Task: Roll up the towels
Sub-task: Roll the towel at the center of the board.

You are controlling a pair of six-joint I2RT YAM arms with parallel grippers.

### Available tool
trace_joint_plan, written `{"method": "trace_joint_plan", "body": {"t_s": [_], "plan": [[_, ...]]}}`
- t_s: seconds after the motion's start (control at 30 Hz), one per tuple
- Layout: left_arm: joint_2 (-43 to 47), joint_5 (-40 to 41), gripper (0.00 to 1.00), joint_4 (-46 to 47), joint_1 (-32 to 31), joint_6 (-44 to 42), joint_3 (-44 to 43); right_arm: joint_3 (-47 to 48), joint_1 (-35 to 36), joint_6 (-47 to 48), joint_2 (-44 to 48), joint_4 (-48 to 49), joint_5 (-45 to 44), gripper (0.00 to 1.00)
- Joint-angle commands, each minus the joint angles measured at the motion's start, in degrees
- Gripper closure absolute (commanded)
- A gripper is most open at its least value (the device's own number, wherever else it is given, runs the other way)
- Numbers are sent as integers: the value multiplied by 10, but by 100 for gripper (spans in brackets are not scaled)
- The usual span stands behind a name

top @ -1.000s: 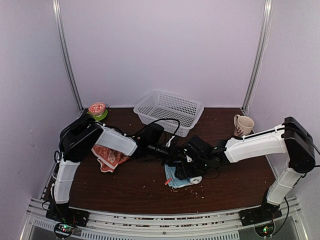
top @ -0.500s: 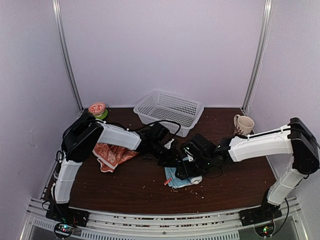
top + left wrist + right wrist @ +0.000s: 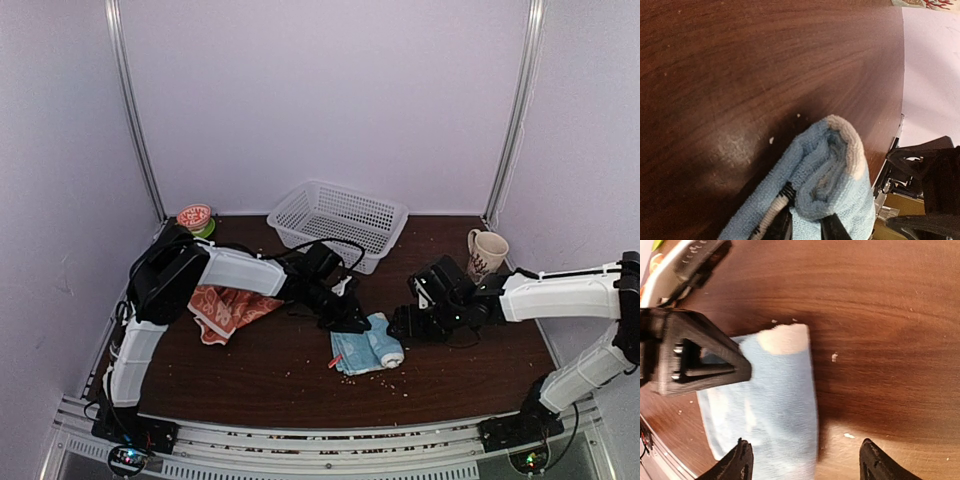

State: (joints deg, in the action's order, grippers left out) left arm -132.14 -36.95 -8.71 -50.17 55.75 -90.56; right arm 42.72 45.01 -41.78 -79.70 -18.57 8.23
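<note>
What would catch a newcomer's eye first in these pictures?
The light blue towel, half rolled at the middle of the table, with the left gripper pinching its far edge and the right gripper open just right of it. Next, the orange-red towel lying crumpled toward the left, and the white basket at the back.

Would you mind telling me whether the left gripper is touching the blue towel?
Touching. The left wrist view shows the left gripper pinching a fold of the blue towel.

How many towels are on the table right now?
2. Orange-red towel lies at the left; light blue towel sits mid-table, partly rolled, pinched by the left claw.
</note>
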Motion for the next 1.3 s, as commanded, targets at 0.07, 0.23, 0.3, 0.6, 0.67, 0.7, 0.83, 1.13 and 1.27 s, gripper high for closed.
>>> {"method": "trace_joint_plan", "body": {"t_s": [0.07, 0.23, 0.3, 0.6, 0.67, 0.7, 0.83, 1.13, 1.27], "plan": [[-28, 32, 79, -35, 3, -13, -5, -45, -35, -37, -30, 114, 107, 30], [-27, 31, 79, -35, 3, -14, -2, -70, -63, -55, -62, 178, 156, 33], [-26, 32, 79, -36, 3, -16, 0, -76, -70, -59, -75, 192, 169, 36], [-18, 28, 79, -27, 3, -13, 7, -66, -71, -54, -125, 195, 201, 75], [-12, 28, 79, -29, 3, -15, 7, -58, -72, -40, -122, 164, 187, 88], [-7, 29, 79, -31, 3, -18, 8, -53, -72, -32, -118, 145, 176, 93], [21, 32, 73, -39, 3, -28, 22, -7, -65, 23, -96, 21, 93, 100], [139, 49, 53, -8, 3, -36, 123, 138, 4, 94, -129, -208, -152, 100], [166, 61, 53, 9, 3, -26, 163, 198, 44, 86, -167, -272, -231, 100]]}}
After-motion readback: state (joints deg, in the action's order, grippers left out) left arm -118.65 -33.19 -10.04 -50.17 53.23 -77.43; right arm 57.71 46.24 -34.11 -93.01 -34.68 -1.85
